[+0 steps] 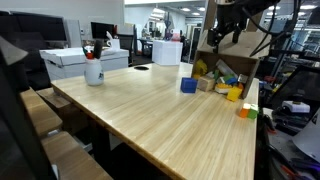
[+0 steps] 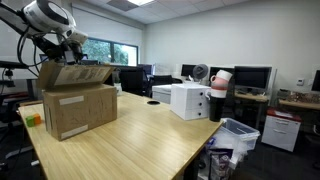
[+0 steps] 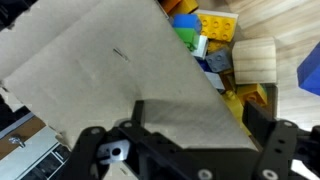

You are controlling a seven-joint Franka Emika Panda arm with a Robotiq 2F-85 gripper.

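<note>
The gripper (image 3: 190, 150) is seen with its fingers spread wide apart and nothing held between them. It is hung directly above a cardboard box (image 2: 75, 105), which is stood on the bench (image 1: 150, 110). In the wrist view a raised flap (image 3: 100, 70) of the box is shown just beneath the gripper. Past the flap's edge, coloured bricks (image 3: 212, 25) and a wooden block (image 3: 253, 58) are seen below the gripper. Farther out a blue block (image 1: 188, 86) is found on the bench, and well away from the gripper a white mug (image 1: 93, 70).

Exterior views share the table (image 1: 150, 110) — wrist view overlooks the box (image 3: 100, 70).
</note>
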